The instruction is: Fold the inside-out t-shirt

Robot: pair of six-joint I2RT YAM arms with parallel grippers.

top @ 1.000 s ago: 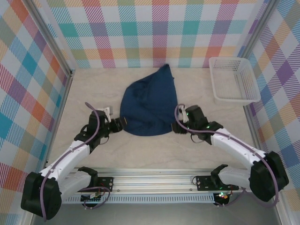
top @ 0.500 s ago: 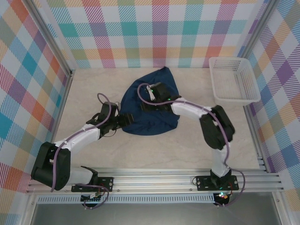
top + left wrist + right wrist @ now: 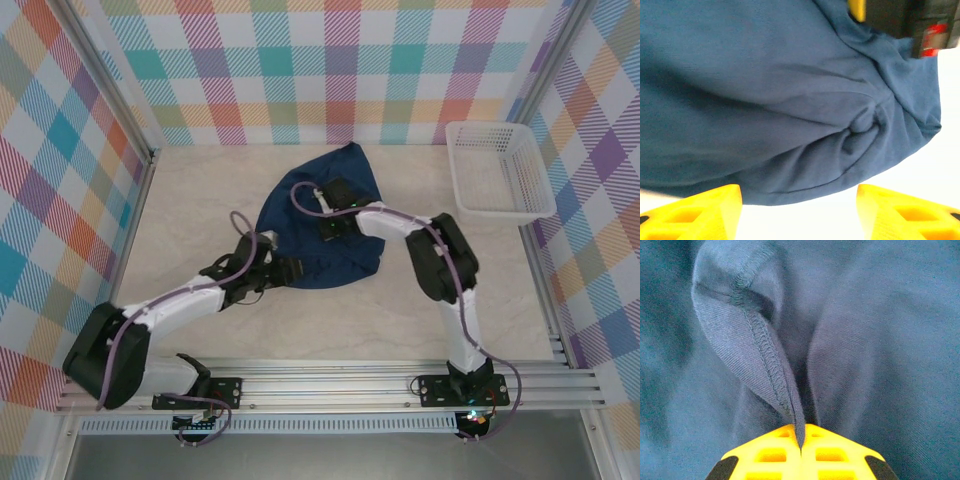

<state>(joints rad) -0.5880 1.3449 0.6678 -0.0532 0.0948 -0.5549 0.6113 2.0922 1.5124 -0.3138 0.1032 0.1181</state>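
At the middle of the tabletop [image 3: 200, 200], the inside-out t-shirt [image 3: 288, 238] was laid in a bunched heap, well apart from the white basket [image 3: 497, 213]. The right pincer [image 3: 801, 445] was clamped on a raised, seamed fold of it, while the left pincer [image 3: 800, 212] was held with fingers apart just beside its near edge.

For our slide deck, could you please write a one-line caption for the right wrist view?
Right gripper shut on a stitched hem fold of the navy inside-out t-shirt.
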